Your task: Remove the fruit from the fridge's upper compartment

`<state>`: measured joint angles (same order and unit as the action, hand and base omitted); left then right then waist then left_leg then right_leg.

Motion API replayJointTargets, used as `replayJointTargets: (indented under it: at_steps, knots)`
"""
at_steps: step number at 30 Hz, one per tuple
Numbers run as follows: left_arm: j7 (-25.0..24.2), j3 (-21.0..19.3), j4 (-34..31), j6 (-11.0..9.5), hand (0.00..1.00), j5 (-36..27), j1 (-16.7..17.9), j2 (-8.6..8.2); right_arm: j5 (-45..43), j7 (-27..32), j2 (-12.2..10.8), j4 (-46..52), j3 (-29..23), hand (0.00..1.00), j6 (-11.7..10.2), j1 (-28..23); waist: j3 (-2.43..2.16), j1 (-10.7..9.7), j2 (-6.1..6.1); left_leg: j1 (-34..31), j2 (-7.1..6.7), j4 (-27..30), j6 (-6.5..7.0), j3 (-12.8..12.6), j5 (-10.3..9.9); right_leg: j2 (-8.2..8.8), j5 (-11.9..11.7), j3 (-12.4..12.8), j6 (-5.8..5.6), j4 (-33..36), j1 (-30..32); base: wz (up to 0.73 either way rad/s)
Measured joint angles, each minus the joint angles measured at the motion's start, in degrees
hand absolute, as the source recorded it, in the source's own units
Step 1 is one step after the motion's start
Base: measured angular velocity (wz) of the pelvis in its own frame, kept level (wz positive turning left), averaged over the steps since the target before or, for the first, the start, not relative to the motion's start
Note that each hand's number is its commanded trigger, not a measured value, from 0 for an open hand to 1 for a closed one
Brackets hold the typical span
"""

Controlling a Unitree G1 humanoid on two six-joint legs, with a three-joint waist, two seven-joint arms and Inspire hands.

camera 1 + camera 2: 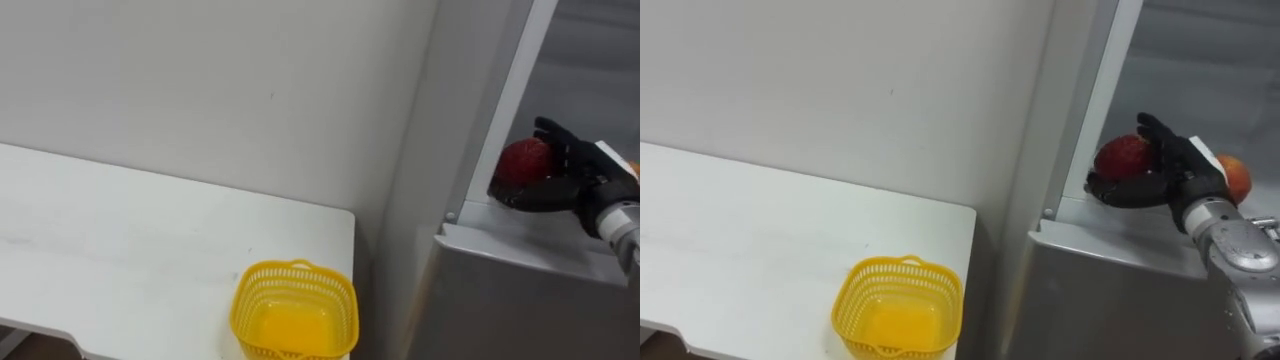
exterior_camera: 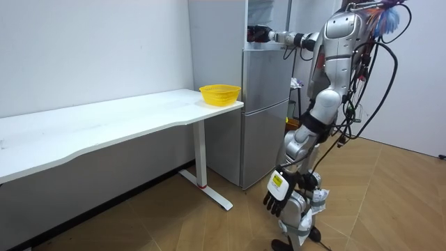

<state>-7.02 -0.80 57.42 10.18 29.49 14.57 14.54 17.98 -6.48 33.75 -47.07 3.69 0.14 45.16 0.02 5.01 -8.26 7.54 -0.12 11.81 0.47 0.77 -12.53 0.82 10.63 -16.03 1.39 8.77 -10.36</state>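
Observation:
A dark red round fruit [image 1: 1127,157] is at the front edge of the upper fridge compartment, just above the ledge [image 1: 500,222]. My right hand [image 1: 1170,172] reaches in from the right and is curled round it, thumb below and fingers over the top. In the room view the same hand [image 2: 261,33] is stretched out at the top of the grey fridge [image 2: 265,104]. A second, orange-red fruit [image 1: 1236,178] lies deeper in the compartment, behind my wrist. My left hand [image 2: 279,196] hangs low beside my legs with relaxed fingers.
A yellow plastic basket [image 1: 290,268] stands on the corner of the long white table [image 1: 120,230], next to the fridge's left side. A pale wall runs behind the table. I stand close in front of the fridge on a wooden floor.

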Motion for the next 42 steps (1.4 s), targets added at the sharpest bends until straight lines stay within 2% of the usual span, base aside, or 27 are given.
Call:
replayJointTargets:
  at_steps: [2,16,24,27,32,33,35,36,38,40,41,42]
  knots:
    - [-0.3,0.0,0.0,0.4,0.0,0.0,0.0,0.01,0.0,0.0,0.1,-0.7,-0.4,1.0,0.0,0.3,-0.15,0.0,-0.05,0.0,0.0,0.0,0.0,0.0,0.0,0.0,0.0,-0.1,0.0,0.0,-0.1,0.0]
    - [-1.0,0.5,0.1,0.8,0.0,0.0,-0.6,0.2,-0.8,-1.1,0.4,-1.4,-0.5,1.0,0.5,1.7,-0.16,0.1,-0.05,0.3,-0.07,0.0,-0.01,0.9,0.0,0.07,0.0,-1.2,0.0,-0.1,-0.5,0.02]
    - [-1.0,0.5,0.0,0.2,0.0,-0.2,-0.6,0.2,-3.3,0.6,0.3,-0.3,0.3,1.0,0.5,1.7,-0.17,0.2,0.69,0.1,0.02,-0.1,-0.02,0.7,0.0,0.1,0.0,-1.2,0.01,0.5,-0.6,0.0]
    - [-1.0,0.5,0.0,0.1,0.0,-0.2,-0.8,0.22,-3.6,2.2,0.3,1.4,1.9,1.0,0.6,1.7,-0.12,0.1,0.95,0.1,0.05,-0.1,-0.08,0.7,0.0,0.09,0.0,-1.0,0.04,0.7,-0.4,-0.01]
    - [-0.6,0.5,0.0,-0.7,0.0,-0.1,-1.3,0.14,-5.1,4.3,0.0,6.3,2.0,1.0,1.1,0.2,-0.31,0.3,0.85,-0.2,0.22,-0.1,-0.15,-0.5,0.1,-0.05,0.1,0.4,0.18,0.8,0.4,-0.1]
    - [-0.6,0.6,0.0,-0.8,0.0,-0.1,-1.5,0.09,-5.2,5.2,0.0,8.2,2.0,1.0,1.2,-0.6,-0.19,0.2,1.09,-0.3,0.23,0.0,-0.15,-0.6,0.1,-0.09,0.1,0.6,0.18,0.8,0.5,-0.08]
    - [0.4,2.1,-0.1,-0.8,0.0,-0.2,-1.7,0.16,-4.4,7.1,-0.3,10.8,2.0,1.0,1.2,-2.2,-0.3,0.3,1.52,-0.3,0.29,-0.1,-0.15,-1.0,0.1,-0.14,0.1,1.1,0.18,0.8,1.0,-0.14]
    - [0.9,3.0,-0.1,-0.8,0.0,-0.1,-1.7,0.02,-4.6,8.7,-1.1,13.5,1.7,1.0,1.2,-3.7,-0.41,0.4,1.76,-0.3,0.42,-0.1,-0.15,-1.8,0.1,-0.17,0.1,1.7,0.23,0.9,1.4,-0.21]
    - [1.6,4.1,0.0,-0.8,0.0,0.0,-1.8,-0.19,-5.2,10.6,-3.1,18.7,0.0,1.0,1.2,-7.1,-0.31,-0.1,2.19,0.0,0.47,-0.3,-0.15,-2.2,0.1,-0.17,0.1,1.9,0.24,1.0,1.4,-0.17]
    - [2.1,4.5,0.3,-1.2,0.0,-0.1,-2.1,-0.32,-7.5,13.4,-6.3,28.0,-3.1,1.0,1.0,-13.5,-0.22,-0.1,2.87,0.1,0.65,-0.6,-0.14,-3.1,0.1,-0.32,0.0,2.4,0.23,1.0,1.4,-0.17]
    - [3.1,4.7,1.4,-1.6,0.0,-0.2,-2.4,-0.64,-8.9,15.1,-8.5,32.3,-4.0,1.0,0.1,-16.8,-0.34,-0.2,3.38,0.3,0.69,-0.8,-0.14,-3.4,0.1,-0.35,0.0,2.7,0.23,1.0,1.5,-0.16]
    - [3.5,5.1,1.9,-1.8,0.0,-0.3,-2.6,-0.78,-9.9,15.9,-9.5,34.6,-4.4,1.0,0.0,-18.5,-0.41,-0.3,3.68,0.5,0.69,-0.9,-0.14,-3.5,0.1,-0.36,0.0,2.8,0.23,1.0,1.5,-0.15]
